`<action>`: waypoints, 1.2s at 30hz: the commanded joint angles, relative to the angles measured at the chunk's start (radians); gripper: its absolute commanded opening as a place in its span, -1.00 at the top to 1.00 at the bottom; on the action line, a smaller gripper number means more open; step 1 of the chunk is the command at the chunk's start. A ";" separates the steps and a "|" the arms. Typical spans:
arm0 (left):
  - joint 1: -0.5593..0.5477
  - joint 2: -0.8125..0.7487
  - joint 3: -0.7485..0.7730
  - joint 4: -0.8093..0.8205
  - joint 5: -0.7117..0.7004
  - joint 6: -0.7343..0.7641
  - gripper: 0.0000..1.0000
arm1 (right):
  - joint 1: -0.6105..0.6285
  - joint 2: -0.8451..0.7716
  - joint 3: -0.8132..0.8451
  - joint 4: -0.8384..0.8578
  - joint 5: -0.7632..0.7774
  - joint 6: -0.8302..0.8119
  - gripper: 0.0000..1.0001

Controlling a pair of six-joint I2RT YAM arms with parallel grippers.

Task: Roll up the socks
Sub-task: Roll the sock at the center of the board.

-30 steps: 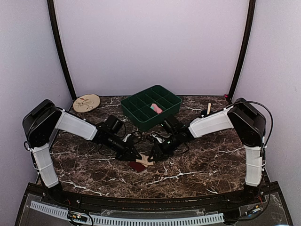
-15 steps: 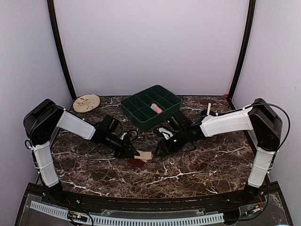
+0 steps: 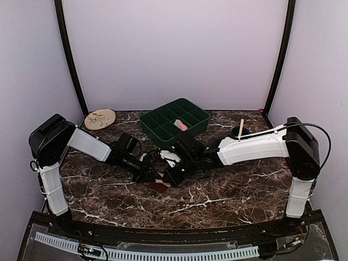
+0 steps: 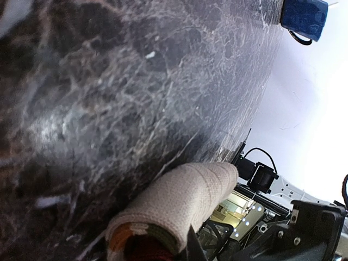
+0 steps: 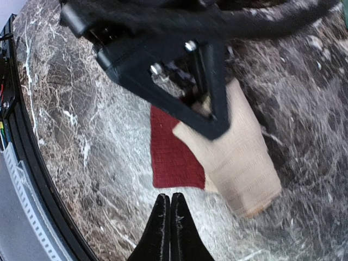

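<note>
The beige sock [image 5: 246, 166] lies rolled on the marble table [image 3: 228, 190], with its maroon part [image 5: 173, 155] spread flat beside it. In the left wrist view the roll [image 4: 185, 201] shows striped layers at its near end. My left gripper [image 3: 154, 178] is shut on the roll, and it also shows in the right wrist view [image 5: 209, 120]. My right gripper [image 5: 169, 200] is shut and empty, with its tips just short of the maroon edge. In the top view it [image 3: 167, 179] sits right next to the left gripper. The pink sock [image 3: 180, 125] lies in the green tray [image 3: 157, 130].
The green divided tray stands behind the grippers at the back middle. A round beige disc [image 3: 100, 118] lies at the back left. A dark cup with a wooden stick [image 3: 241, 128] stands at the back right. A blue object [image 4: 304, 13] shows far off in the left wrist view.
My right arm has swung left and up, bringing its gripper against the sock beside the left gripper. The left gripper has stayed on the sock, which is now mostly covered from above.
</note>
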 commanded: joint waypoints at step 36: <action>0.070 0.037 0.008 0.039 0.091 0.058 1.00 | 0.058 0.329 0.221 -0.250 0.169 0.038 1.00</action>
